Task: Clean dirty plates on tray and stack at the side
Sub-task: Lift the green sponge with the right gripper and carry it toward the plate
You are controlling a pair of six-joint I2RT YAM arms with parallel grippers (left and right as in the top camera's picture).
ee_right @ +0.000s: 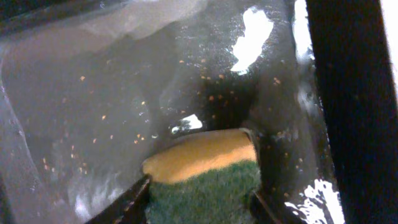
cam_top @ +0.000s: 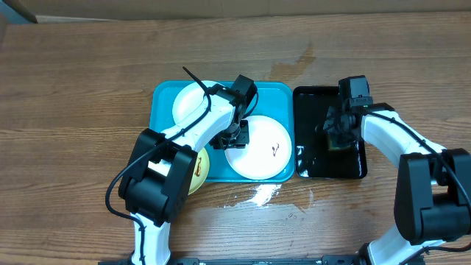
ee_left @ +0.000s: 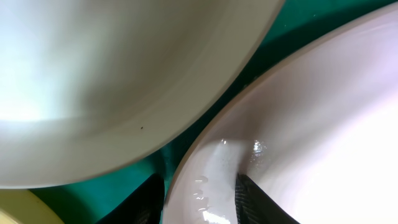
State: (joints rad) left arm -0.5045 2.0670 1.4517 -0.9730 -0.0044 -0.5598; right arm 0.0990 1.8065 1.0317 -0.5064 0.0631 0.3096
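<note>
Left fingers: the left fingers [ee_left: 252, 200] are straddling the rim of the smeared white plate [cam_top: 261, 158], one outside the edge over the turquoise tray [cam_top: 165, 92], the other on the wet inner face. They are not yet pinching that rim.
Right fingers: the right fingers [ee_right: 135, 200] are pressing in on both sides of the yellow-and-green sponge [ee_right: 205, 171], holding it low in the wet black tray [cam_top: 309, 174] at centre right of the overhead view.
Plates: all three are lying at the turquoise tray, none yet stacked aside. The smeared one is sitting lower right, the second white plate [cam_top: 190, 103] upper left, and the yellow-green plate [cam_top: 200, 174] lower left, mostly hidden under the left arm [cam_top: 188, 132].
Risk, slip: the rim is glistening with water, so a thin pinch is likely to slide off if the plate is lifted or pushed by scrubbing.
Risk, knock: the two white plates are sitting very close in the left wrist view, so tilting the smeared one is likely to be bumping its neighbour.
Risk, drip: a soaked sponge crossing between trays is likely to be adding to the puddle [cam_top: 261, 195] on the worktop [cam_top: 73, 88].
Left arm pose: reaching from lower left up and right across the tray, wrist angling down at the plate's left rim.
Right arm pose: the right arm [cam_top: 390, 132] is bending in from the right edge, wrist pointing down into the black tray.
</note>
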